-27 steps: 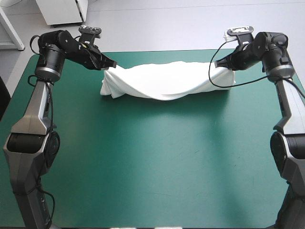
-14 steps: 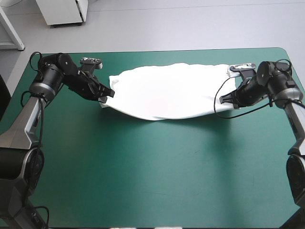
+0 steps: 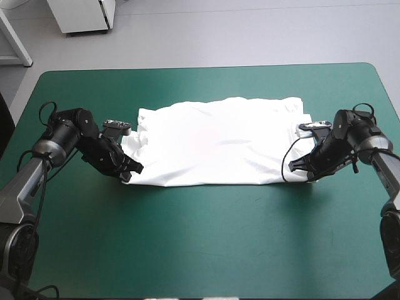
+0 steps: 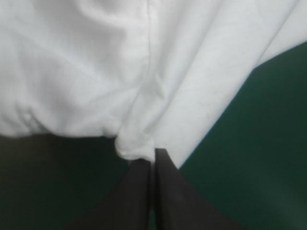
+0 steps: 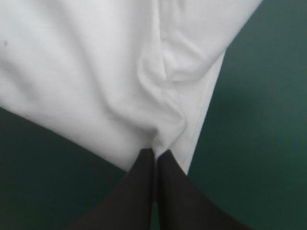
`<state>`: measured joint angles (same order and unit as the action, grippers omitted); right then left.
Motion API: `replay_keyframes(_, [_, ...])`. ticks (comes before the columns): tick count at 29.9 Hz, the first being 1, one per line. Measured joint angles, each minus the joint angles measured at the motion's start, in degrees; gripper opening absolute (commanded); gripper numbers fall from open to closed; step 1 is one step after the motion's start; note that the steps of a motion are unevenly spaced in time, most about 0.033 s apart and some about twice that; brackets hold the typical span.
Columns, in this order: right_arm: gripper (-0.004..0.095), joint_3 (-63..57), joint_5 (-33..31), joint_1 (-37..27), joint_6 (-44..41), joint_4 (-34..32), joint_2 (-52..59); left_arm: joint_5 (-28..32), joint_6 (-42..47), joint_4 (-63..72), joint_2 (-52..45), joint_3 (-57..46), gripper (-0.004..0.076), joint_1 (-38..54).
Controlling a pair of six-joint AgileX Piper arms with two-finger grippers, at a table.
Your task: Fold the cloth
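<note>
Desk (image 3: 206, 250): teal-green cover, with a wide bare stretch along the near edge and bare strips at the left and right edges.
Left end effector (image 3: 130, 173): mine sits low over the desk, well in from the left edge, at the T-shirt's (image 3: 215, 140) near-left corner. Its black fingers (image 4: 139, 191) are pressed together into one point with a small bunch of white fabric caught at their tips, so it is gripping the T-shirt.
Cloth at my left grip: the fabric puckers into a little knot right at the tips. Creases fan away from it, and bare teal-green shows on both sides of the fingers.
T-shirt: white, lying partly across the middle of the desk, closer to the far edge than to the near one, with its near edge held up by both grippers. Its long side runs from left to right and its near hem is fairly straight. It is rumpled at the left end and has a low ridge at the far-right corner.
Right end effector (image 3: 295, 170): mine is at the T-shirt's near-right corner, in from the right edge. Its black fingers (image 5: 173, 191) are clamped together on a pinch of the T-shirt.
Cloth at my right grip: a soft fold rises from the tips, and the hem slants off beside them.
</note>
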<state>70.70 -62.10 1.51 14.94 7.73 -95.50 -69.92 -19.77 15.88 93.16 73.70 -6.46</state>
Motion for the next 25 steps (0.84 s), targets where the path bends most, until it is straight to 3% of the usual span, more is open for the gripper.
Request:
replay_keyframes(12, [0.0027, -8.70, 0.34, 0.00, 0.43, 0.84, 8.64, 0.27, -0.36, -0.50, -2.56, -6.45, -0.0008, 0.00])
replay_keyframes(15, [0.0148, -9.94, -0.08, 0.00, 1.70, 3.00, 9.35, 0.31, -0.36, -0.50, -2.98, -6.50, 0.0056, 0.00])
replay_keyframes(21, [0.0415, -10.70, -2.15, 0.00, 2.97, 5.53, 11.66, 0.18, 0.16, -1.14, -6.18, -6.50, 0.0293, 0.00])
replay_keyframes(25, [0.0450, -10.70, -2.48, 0.00, 2.91, 5.42, 16.17, 0.18, 1.75, -1.59, -10.76, -6.56, 0.0370, 0.00])
